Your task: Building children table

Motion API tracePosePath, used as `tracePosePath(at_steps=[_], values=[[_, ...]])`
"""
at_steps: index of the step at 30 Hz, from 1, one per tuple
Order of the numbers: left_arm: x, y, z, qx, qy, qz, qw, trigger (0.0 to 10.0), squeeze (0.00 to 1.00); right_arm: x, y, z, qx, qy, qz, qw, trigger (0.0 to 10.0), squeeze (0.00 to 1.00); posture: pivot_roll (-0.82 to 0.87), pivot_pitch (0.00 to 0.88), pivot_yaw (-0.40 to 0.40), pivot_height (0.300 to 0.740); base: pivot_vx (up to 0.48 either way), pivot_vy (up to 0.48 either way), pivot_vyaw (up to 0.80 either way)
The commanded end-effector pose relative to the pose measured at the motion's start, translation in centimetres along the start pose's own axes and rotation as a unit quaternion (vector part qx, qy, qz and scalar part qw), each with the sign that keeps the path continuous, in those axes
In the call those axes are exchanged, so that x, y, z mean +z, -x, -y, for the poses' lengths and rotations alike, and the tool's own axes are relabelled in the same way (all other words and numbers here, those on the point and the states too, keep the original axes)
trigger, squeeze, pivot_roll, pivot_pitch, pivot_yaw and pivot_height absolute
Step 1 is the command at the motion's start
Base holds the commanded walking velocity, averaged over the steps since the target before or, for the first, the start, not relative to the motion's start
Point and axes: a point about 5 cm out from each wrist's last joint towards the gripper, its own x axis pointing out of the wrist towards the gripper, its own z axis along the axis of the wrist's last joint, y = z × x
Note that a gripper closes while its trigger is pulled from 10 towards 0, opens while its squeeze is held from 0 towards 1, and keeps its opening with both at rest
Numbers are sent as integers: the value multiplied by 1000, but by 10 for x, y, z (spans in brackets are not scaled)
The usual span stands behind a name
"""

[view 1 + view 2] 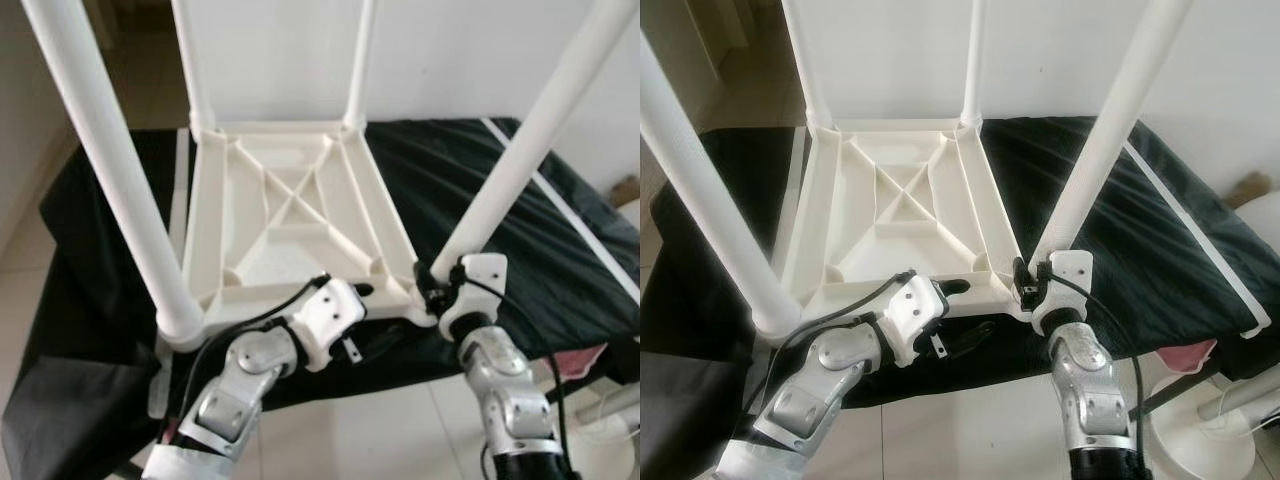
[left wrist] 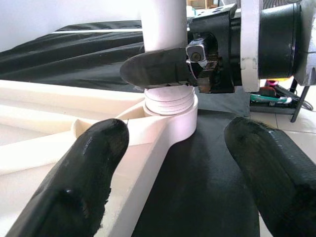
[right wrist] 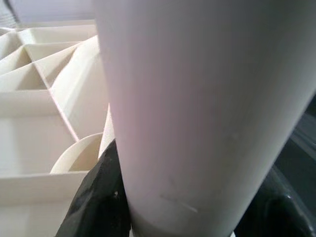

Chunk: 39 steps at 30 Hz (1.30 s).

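A white plastic children's table [image 1: 290,220] lies upside down on a black cloth, its ribbed underside facing up. Four white legs stand up from its corners. My right gripper [image 1: 432,280] is shut on the near-right leg [image 1: 520,150], low down, just above its corner socket [image 2: 173,118]; a black finger [image 3: 98,197] presses against the leg [image 3: 197,108]. My left gripper [image 1: 375,315] is open at the table's near edge, with one finger [image 2: 84,177] over the rim and the other [image 2: 271,168] over the cloth. It points toward that same corner.
The near-left leg [image 1: 110,170] rises close to my left arm. The black cloth [image 1: 560,250] covers a low platform with tile floor around it. A white fan base [image 1: 1210,440] and a pink item [image 1: 1185,355] sit at the lower right. A white wall stands behind.
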Motion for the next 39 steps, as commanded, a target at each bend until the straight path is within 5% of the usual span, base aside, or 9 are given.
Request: tracePosePath(at_steps=[1, 8, 22, 23, 25, 38, 39], values=[[2, -1, 3, 7, 1, 6, 1000, 10000, 0, -16, 7, 2, -62, -21, -37, 997, 10000, 0, 1, 45, -64, 740, 0, 0, 0], [1, 0, 4, 9, 4, 6, 1000, 10000, 0, -19, 11, -19, -75, -42, -43, 995, 10000, 0, 2, 40, -67, 740, 0, 0, 0], [0, -2, 2, 5, 2, 7, 1000, 10000, 0, -13, 10, -17, -76, -28, -31, 996, 10000, 55, -4, 26, -62, 740, 0, 0, 0], [0, -2, 3, 5, 3, 7, 1000, 10000, 0, -12, 9, -16, -73, -28, -28, 997, 10000, 996, -4, 24, -64, 740, 0, 0, 0], [0, -2, 3, 5, 3, 7, 1000, 10000, 0, -11, 9, -15, -67, -29, -23, 997, 10000, 1000, -4, 23, -64, 740, 0, 0, 0], [5, 7, -16, 51, 9, 23, 998, 10000, 0, 3, 13, 1, 46, -10, 19, 999, 10000, 1000, -5, 21, -65, 740, 0, 0, 0], [6, 9, -20, 61, 8, 25, 998, 10000, 0, 3, 15, 2, 68, -11, 17, 998, 10000, 0, -4, 16, -64, 740, 0, 0, 0]])
